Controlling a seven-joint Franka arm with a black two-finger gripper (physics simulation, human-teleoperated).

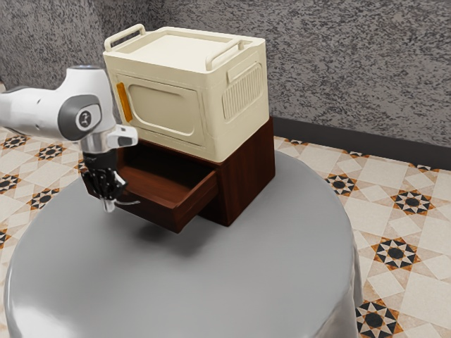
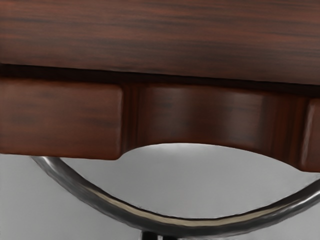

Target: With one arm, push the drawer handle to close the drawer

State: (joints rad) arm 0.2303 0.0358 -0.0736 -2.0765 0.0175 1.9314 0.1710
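The claw (image 1: 108, 205), fingers together and gripping nothing, hangs by the curved metal handle (image 2: 175, 226) of the open drawer (image 1: 158, 213), placed, I'd guess, to push it inward.

Reddish-brown wood, streaked with darker grain, colours the drawer (image 2: 160, 37) and cabinet (image 1: 246, 172), set off by a silvery handle (image 2: 185, 227). The box (image 1: 243, 67) is cream, its latch (image 1: 124, 102) orange; the table (image 1: 239, 274), plain grey. A white-and-grey arm (image 1: 32, 111) bears a black gripper (image 1: 109, 203). Black-and-rust stars pattern the cream floor (image 1: 423, 243); the wall (image 1: 338, 63) is mottled grey.
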